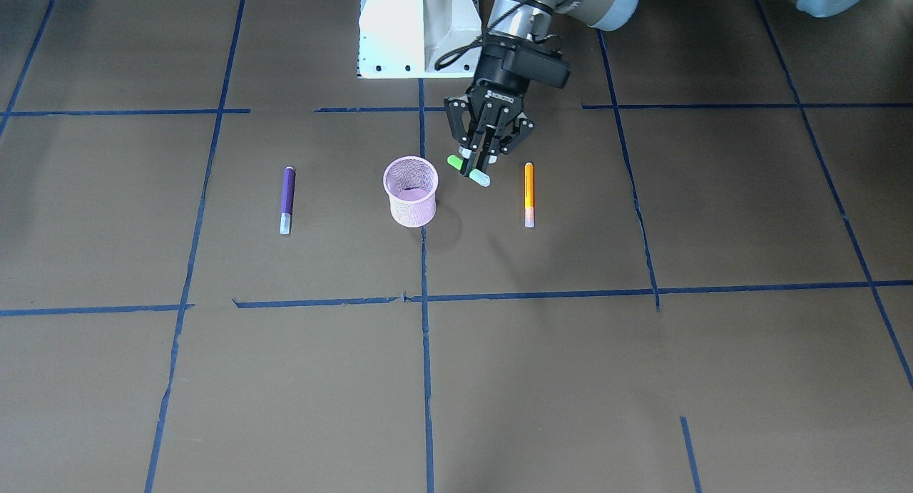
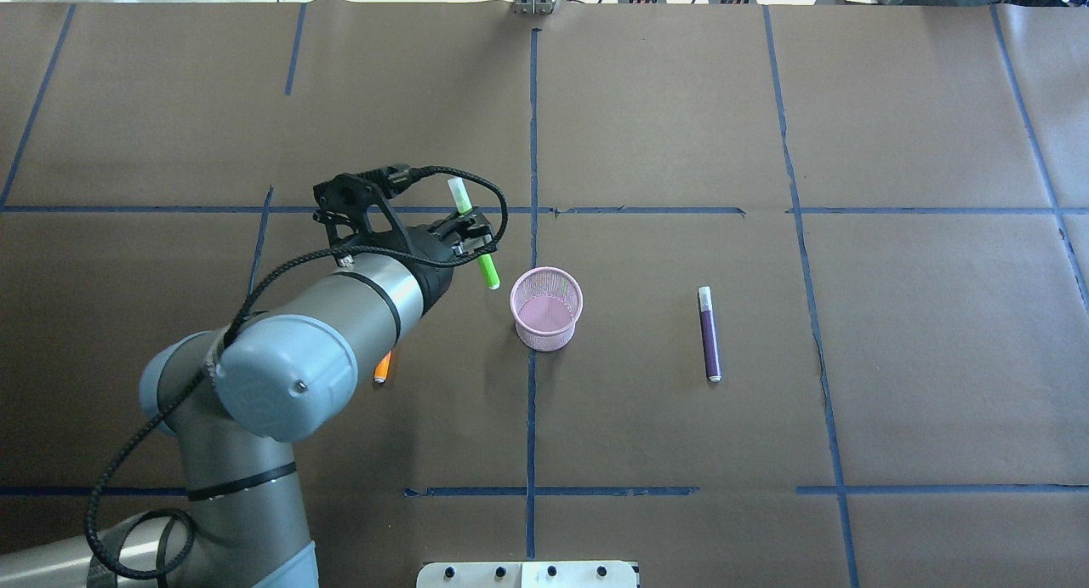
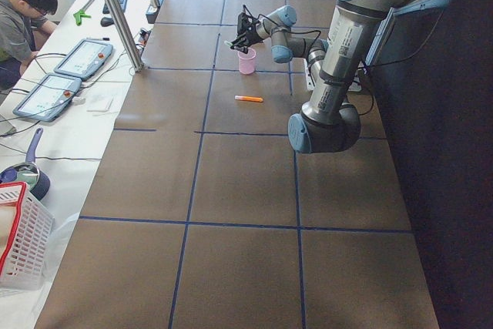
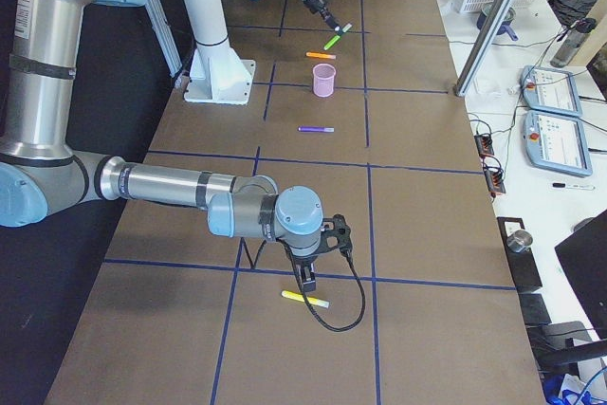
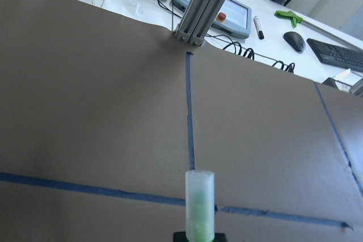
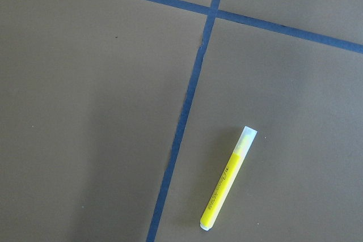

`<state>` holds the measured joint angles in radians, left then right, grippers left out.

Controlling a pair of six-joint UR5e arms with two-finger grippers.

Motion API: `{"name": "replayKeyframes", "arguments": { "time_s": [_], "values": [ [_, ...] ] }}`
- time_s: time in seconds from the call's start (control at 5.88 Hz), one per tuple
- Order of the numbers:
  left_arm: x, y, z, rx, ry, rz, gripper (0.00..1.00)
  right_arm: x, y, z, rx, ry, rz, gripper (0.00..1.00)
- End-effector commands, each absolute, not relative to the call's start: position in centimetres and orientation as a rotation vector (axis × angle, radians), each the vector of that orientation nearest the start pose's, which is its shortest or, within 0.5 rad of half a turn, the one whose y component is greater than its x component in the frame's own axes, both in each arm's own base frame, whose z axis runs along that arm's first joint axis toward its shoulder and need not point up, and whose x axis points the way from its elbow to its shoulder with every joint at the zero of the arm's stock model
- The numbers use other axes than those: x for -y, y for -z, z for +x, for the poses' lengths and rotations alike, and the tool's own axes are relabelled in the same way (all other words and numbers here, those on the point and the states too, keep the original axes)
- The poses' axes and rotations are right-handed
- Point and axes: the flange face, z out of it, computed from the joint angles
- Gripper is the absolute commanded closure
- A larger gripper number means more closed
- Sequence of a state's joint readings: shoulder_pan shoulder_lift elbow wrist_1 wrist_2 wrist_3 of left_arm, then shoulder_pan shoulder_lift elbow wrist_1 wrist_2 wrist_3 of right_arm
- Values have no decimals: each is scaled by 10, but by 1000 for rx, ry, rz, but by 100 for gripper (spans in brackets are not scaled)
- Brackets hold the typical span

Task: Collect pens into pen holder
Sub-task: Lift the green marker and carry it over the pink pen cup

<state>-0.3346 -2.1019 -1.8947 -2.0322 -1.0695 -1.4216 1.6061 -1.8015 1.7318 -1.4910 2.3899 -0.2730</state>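
Observation:
The pink mesh pen holder (image 1: pixel 411 191) (image 2: pixel 546 307) stands upright near the table's middle. My left gripper (image 1: pixel 476 163) (image 2: pixel 475 241) hangs just beside it, on the robot's left side, shut on a green pen (image 1: pixel 454 162) (image 2: pixel 488 271) (image 5: pixel 199 208) held tilted above the table. An orange pen (image 1: pixel 528 193) lies flat further to that side. On the cup's other side lies a purple pen (image 1: pixel 287 199) (image 2: pixel 709 333). A yellow pen (image 6: pixel 228 178) (image 4: pixel 306 299) lies far off toward the robot's right end, with my right gripper (image 4: pixel 308 280) just above it; I cannot tell whether its fingers are open or shut.
The white robot base (image 1: pixel 417 29) stands behind the cup. Blue tape lines grid the brown table. A metal post (image 5: pixel 195 4) and a bench with teach pendants (image 4: pixel 550 92) border the far edge. A person (image 3: pixel 19 21) sits there, and a white basket (image 3: pixel 19 244) is nearby.

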Motion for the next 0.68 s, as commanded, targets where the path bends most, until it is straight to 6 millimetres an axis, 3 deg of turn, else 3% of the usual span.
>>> {"name": "replayKeyframes", "arguments": {
  "time_s": [0.0, 0.17, 0.51],
  "values": [
    [355, -141, 540, -1128, 503, 766, 100, 392, -671, 74, 810, 228, 135, 0],
    [366, -135, 571, -1078, 521, 809, 100, 392, -671, 74, 810, 228, 135, 0],
    [369, -153, 584, -1033, 504, 810, 100, 393, -671, 75, 809, 227, 134, 0]
  ]
}}
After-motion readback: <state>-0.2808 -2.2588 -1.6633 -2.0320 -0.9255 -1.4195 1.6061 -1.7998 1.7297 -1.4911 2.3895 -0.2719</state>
